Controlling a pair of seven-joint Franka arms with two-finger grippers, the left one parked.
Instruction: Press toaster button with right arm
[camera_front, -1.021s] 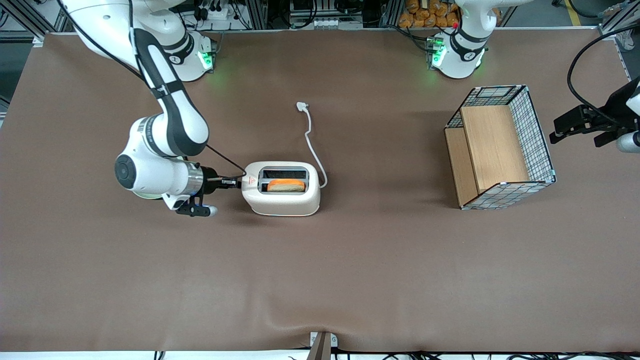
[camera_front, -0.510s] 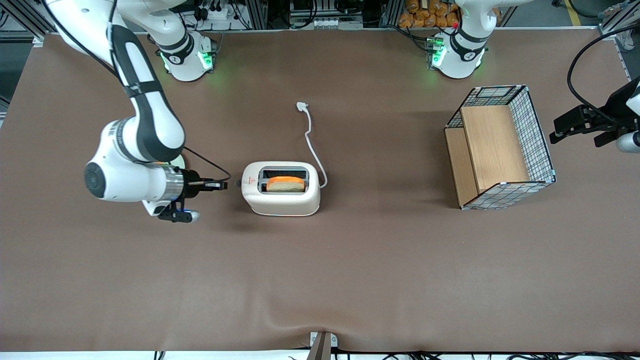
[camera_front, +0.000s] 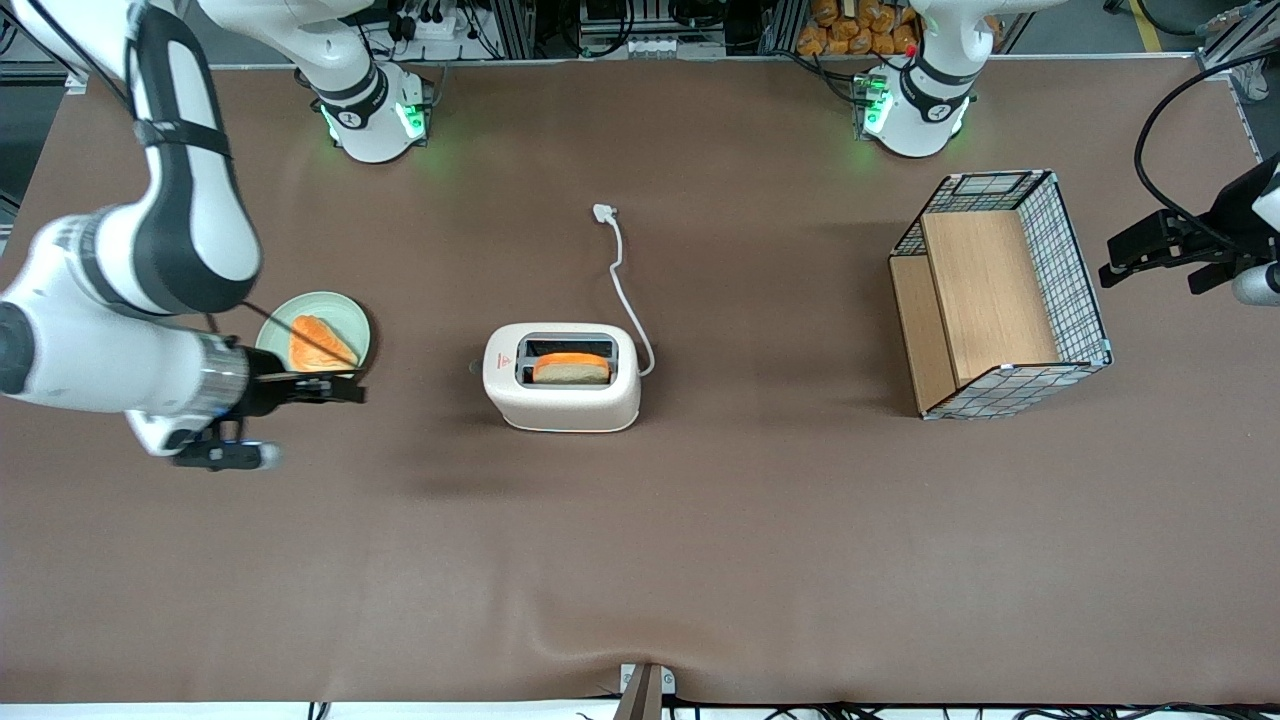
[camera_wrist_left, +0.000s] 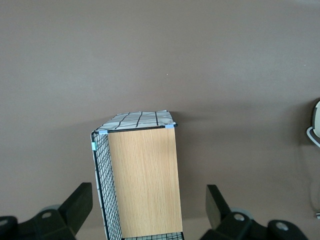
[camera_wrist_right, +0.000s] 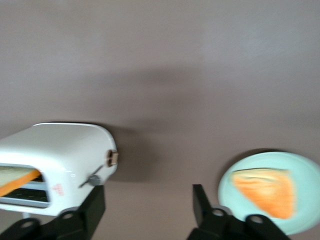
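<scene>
- One brown-covered table (camera_front: 700, 560) carries everything. No writing shows on it.
- The right arm (camera_front: 180, 220) reaches in high from the working arm's end of the table, and the tool points nearly straight down.
- A wire basket (camera_front: 1070, 260) lined with wooden boards lies toward the parked arm's end, well apart from the work.
- The toaster (camera_front: 565, 405) sits near mid-table with its slots upward. Its narrow end faces the working arm, which suits a sideways press.
- A pale green plate (camera_front: 275, 335) holding an orange-crusted bread slice (camera_front: 315, 345) lies between the arm and the toaster.
- The gripper (camera_front: 345, 388) hovers at the plate's edge nearer the front camera, well apart from the toaster. The right wrist view shows its fingers spread wide and holding nothing. Judged from this gap, the press calls for a fresh approach, if it is not already done.
- A second slice (camera_front: 572, 370) stands in the toaster slot nearer the front camera, its crust above the rim.
- The white cord (camera_front: 622, 270) trails away from the front camera to a loose plug, so the toaster appears unpowered.
- A red triangle mark (camera_front: 503, 362) sits on the toaster top. The print beneath it is too small to read.
- The toaster button (camera_front: 473, 368), a tiny grey tab, protrudes from the narrow end, untouched.
</scene>
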